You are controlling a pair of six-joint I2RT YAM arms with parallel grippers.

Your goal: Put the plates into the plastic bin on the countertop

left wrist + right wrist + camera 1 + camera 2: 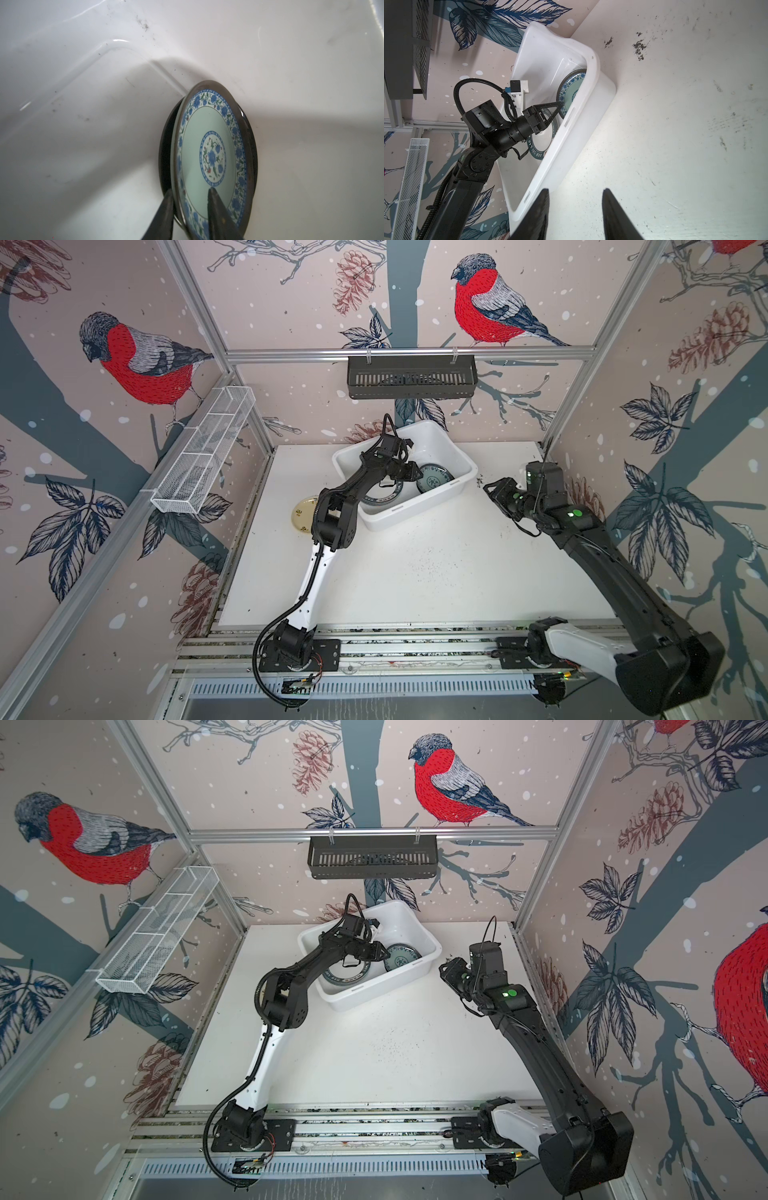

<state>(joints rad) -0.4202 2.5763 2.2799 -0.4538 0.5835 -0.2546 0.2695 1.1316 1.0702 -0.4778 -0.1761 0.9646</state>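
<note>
The white plastic bin (409,515) (368,994) stands askew at the back of the countertop (415,572). Inside it the teal floral plate (434,479) (207,145) (569,89) leans on edge against a wall, with a glossy black plate (166,145) behind it. A white plate with a dark-green lettered rim (384,497) (542,145) lies beside them. My left gripper (413,471) (191,190) is open inside the bin, its fingers loosely either side of the teal plate's rim. A pale yellow plate (303,514) lies on the countertop left of the left arm. My right gripper (490,487) (576,190) is open and empty beside the bin.
A black slotted basket (411,377) hangs on the back rail above the bin. A white wire-mesh basket (203,452) hangs on the left wall. Patterned walls close in the countertop on three sides, and dark specks dot its surface.
</note>
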